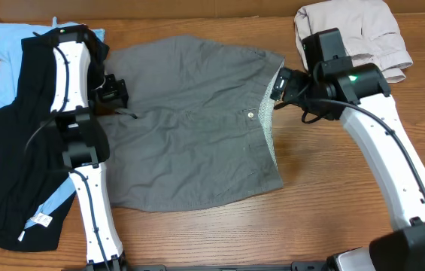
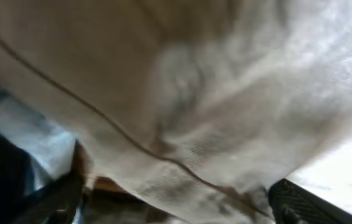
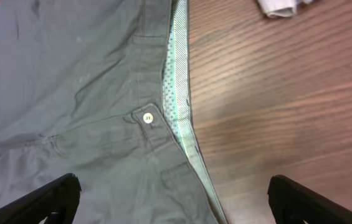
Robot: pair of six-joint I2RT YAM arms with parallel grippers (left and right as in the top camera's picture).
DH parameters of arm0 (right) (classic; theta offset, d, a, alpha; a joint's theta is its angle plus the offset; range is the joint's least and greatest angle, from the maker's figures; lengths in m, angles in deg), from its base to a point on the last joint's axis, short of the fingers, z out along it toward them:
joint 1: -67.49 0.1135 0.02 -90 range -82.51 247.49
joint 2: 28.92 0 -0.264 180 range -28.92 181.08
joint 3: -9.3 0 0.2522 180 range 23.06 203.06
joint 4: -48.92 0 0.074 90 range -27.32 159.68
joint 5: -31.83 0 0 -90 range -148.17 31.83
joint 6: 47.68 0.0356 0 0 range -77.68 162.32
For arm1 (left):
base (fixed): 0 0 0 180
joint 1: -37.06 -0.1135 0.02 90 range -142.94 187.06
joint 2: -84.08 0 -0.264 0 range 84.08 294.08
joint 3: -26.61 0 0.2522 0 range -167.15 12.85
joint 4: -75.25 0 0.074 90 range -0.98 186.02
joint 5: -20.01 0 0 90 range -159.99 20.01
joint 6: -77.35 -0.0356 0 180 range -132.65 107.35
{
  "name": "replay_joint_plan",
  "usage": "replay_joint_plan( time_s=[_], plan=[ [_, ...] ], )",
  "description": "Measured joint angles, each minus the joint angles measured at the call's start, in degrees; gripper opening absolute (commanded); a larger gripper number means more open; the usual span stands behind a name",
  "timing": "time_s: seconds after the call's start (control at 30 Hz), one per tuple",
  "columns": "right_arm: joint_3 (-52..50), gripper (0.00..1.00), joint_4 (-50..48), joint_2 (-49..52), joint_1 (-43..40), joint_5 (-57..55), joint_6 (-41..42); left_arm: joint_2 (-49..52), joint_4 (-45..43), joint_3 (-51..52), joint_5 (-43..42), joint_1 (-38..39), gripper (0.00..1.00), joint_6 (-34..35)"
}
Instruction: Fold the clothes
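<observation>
Grey-brown shorts (image 1: 189, 128) lie spread flat at the centre of the desk (image 1: 332, 196), waistband (image 1: 271, 128) toward 3 o'clock, pale button (image 1: 251, 115) showing. Left tool (image 1: 114, 92) sits at their 9 o'clock edge, fingers (image 2: 54, 199) apart, cloth filling the gap. Right tool (image 1: 281, 84) hovers at the 2 o'clock waistband corner, fingers spread, gripping nothing.

overhead: high above, facing straight down, takes in most of the counter (image 1: 325, 218) | left wrist: right against the shorts (image 2: 225, 93), cloth fills the blurred frame | right wrist: close above, facing down on waistband (image 3: 179, 93), button (image 3: 147, 118) and bare counter | shared: shorts in all three; button in overhead and right wrist
</observation>
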Motion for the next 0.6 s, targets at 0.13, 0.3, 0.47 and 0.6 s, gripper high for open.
replay_joint_plan(
  time_s=[0.13, 0.3, 0.47, 0.6],
  plan=[
    [0.0, 1.00, -1.6, 0.7, -0.2, 0.3, -1.0, 0.5, -0.9, -2.7, 0.4, 0.8, 1.00, -1.4],
    [1.9, 1.00, -0.1, 0.7, -1.9, 0.3, -2.4, 1.8, 0.7, -12.9, -0.1, 2.6, 1.00, -2.8],
    [6.8, 1.00, 5.0, -0.3, -3.1, 0.3, -3.3, -0.4, 2.5, -26.9, -2.3, 4.6, 1.00, -3.5],
    [11.3, 1.00, 10.1, -4.0, -3.0, 0.4, -3.6, -8.3, 2.6, -28.1, -4.1, 5.6, 1.00, -3.7]
  ],
)
